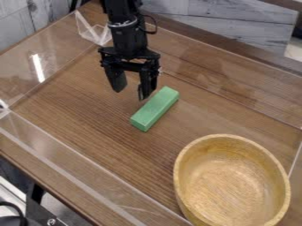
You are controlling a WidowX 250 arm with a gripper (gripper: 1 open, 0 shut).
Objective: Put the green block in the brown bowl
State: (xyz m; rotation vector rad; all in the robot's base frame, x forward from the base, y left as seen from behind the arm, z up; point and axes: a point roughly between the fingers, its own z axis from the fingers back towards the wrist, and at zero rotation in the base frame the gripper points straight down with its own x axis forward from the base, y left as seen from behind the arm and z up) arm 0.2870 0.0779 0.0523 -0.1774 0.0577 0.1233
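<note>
You're looking at a robot work area, shown by the black arm (125,26) over a wooden counter (85,132) and the dark cable (14,214) at its edge; you can't tell whether this is a lab or a home.

Green block (154,109): plain, solid green, elongated rectangular bar; lies flat on the table (88,124), long axis slanting from lower left to upper right in the view. Outside the bowl, apart from it. Brown bowl (231,181): round, light tan, thick rim, much wider than the block; upright, opening up, interior empty, at the view's lower right.
</note>
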